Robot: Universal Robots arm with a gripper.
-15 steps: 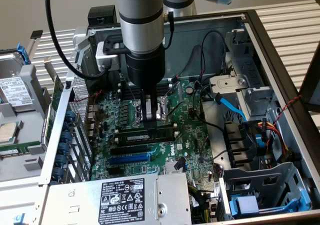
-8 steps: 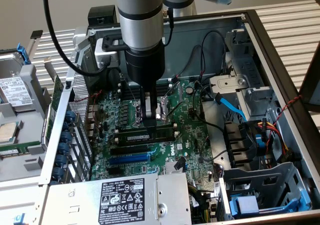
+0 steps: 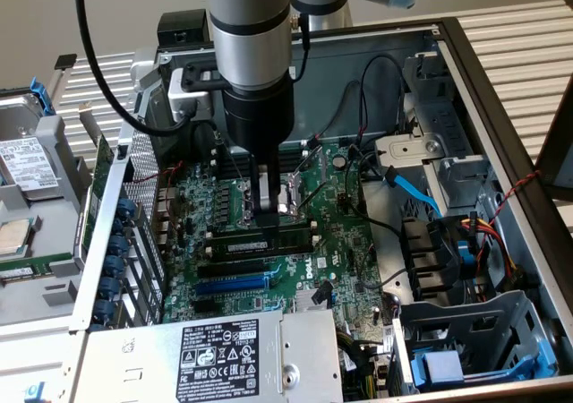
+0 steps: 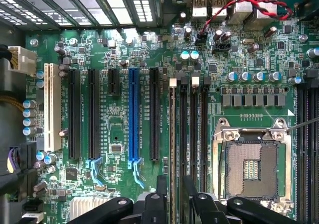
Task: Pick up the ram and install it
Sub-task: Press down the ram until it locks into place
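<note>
The ram [image 3: 264,240] is a long dark-green stick standing on edge in the memory slot nearest the expansion slots, level along its length. In the wrist view the ram [image 4: 172,134] shows edge-on as a thin line running between my fingers. My gripper [image 3: 269,213] hangs straight down over the ram's middle, its tips at the stick's top edge. In the wrist view my gripper [image 4: 174,186] straddles the ram, with one dark finger [image 4: 162,186] on each side and a small gap visible on one side. The jaws stand open. Three empty black memory slots [image 4: 193,134] lie beside the ram.
The open CPU socket [image 4: 251,167] sits just past the memory slots. A blue expansion slot [image 4: 133,114] and black ones lie on the other side. The power supply [image 3: 224,358], a drive cage [image 3: 474,349] and loose cables [image 3: 412,192] crowd the case [image 3: 501,107] around the board.
</note>
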